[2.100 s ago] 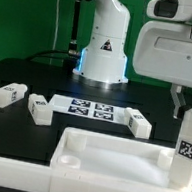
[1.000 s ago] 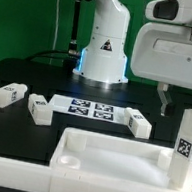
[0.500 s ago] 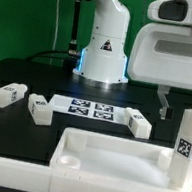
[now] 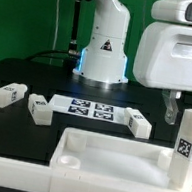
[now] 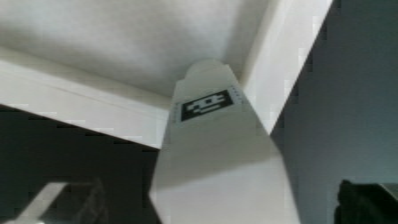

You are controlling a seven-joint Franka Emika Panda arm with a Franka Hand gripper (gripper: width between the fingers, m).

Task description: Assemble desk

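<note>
1. Gripper point(image 4: 171, 113) hangs under the big white wrist block point(image 4: 177, 52) on the exterior view's right. Only one dark finger point(image 4: 171, 105) shows, but the fingers are apart.
2. That finger is just beside the top of the upright leg point(image 4: 187, 148). I cannot tell if it touches the leg.
3. The upright leg stands at the corner of the tabletop point(image 4: 104, 158) on the exterior view's right. It has a black-and-white tag on its side.
4. The tabletop is white with a raised rim. It lies flat at the front of the black table point(image 4: 27, 72). A round socket point(image 4: 68, 160) shows in its corner on the exterior view's left.
5. In the wrist view, the upright leg point(image 5: 214, 150) fills the middle, with its tag facing the camera. The tabletop point(image 5: 107, 40) is behind it.
6. Loose legs lie on the black table behind the tabletop. Two, the first loose leg point(image 4: 8, 96) and the second loose leg point(image 4: 39, 110), are on the exterior view's left. The third loose leg point(image 4: 135, 121) lies just beside the marker board point(image 4: 90, 109).
7. The robot base point(image 4: 104, 45) stands behind the marker board.
</note>
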